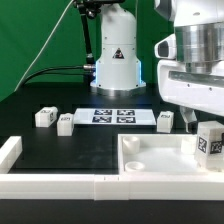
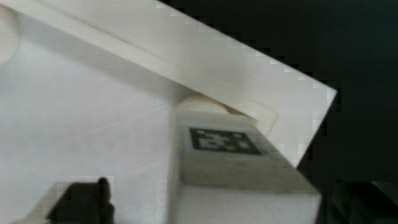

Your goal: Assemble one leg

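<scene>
The leg [image 1: 209, 141], a stubby white block with a marker tag, stands upright at the near corner of the white panel [image 1: 150, 160] on the exterior view's right. My gripper [image 1: 203, 128] is around it from above. In the wrist view the leg [image 2: 226, 140] lies between my two dark fingertips [image 2: 80, 202] on the panel's corner [image 2: 107, 110]. One fingertip is against the leg and a strip of white shows between the other and the leg, so the jaws stand open around it. Three more legs lie on the table [image 1: 44, 117], [image 1: 65, 123], [image 1: 165, 121].
The marker board [image 1: 113, 116] lies on the black table behind the panel. A low white rail [image 1: 60, 186] runs along the front and turns up at the exterior view's left [image 1: 10, 150]. The arm's base [image 1: 116, 60] stands at the back.
</scene>
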`<state>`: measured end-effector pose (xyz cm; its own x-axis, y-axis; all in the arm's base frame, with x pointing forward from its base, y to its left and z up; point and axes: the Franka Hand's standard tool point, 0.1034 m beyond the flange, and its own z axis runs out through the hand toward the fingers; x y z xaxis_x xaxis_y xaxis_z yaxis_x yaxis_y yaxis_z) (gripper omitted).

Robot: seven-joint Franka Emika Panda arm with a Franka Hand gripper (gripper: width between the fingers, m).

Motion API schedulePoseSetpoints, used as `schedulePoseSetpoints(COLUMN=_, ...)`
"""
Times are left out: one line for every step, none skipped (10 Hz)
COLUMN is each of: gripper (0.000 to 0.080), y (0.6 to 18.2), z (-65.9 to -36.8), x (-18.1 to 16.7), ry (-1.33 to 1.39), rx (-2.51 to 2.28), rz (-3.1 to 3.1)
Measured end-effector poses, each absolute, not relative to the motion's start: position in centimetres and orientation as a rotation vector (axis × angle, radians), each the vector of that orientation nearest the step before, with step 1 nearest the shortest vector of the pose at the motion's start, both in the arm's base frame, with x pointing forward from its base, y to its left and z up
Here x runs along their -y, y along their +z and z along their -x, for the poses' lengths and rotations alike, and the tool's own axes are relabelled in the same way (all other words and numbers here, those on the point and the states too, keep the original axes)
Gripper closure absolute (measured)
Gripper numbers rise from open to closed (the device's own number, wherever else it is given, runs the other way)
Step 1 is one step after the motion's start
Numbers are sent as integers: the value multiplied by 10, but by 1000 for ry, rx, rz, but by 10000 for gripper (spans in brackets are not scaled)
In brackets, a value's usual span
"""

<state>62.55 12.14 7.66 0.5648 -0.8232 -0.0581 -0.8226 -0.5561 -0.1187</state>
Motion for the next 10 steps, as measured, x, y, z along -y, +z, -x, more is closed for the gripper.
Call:
schedulePoseSetpoints(gripper=157, y=75, z=-623, x=-124, ry=-17, rx=-1193, rz=2764)
schedulePoseSetpoints(gripper=157, y=75, z=-622, x=-128, ry=-25, rx=-1046, rz=2827)
schedulePoseSetpoints(gripper=151, y=76, z=-623, x=-129, ry=-30, rx=-851, rz=2894)
schedulePoseSetpoints(gripper=151, y=77, z=-623, x=-126, ry=-34, rx=-626, rz=2955)
schedulePoseSetpoints(gripper=150, y=77, z=-623, x=-125, ry=-33, rx=-413, rz=2995)
schedulePoseSetpoints(gripper=150, y=78, z=-623, x=-124, ry=-38, rx=-253, rz=3015)
schedulePoseSetpoints(gripper=150, y=78, z=-623, x=-124, ry=-45, rx=-121, rz=3025)
schedulePoseSetpoints(gripper=150, y=78, z=-623, x=-123, ry=-57, rx=77, rz=3030)
schedulePoseSetpoints(gripper=150, y=78, z=-623, x=-122, ry=-66, rx=234, rz=3023)
schedulePoseSetpoints(gripper=150, y=77, z=-623, x=-123, ry=-67, rx=232, rz=3023)
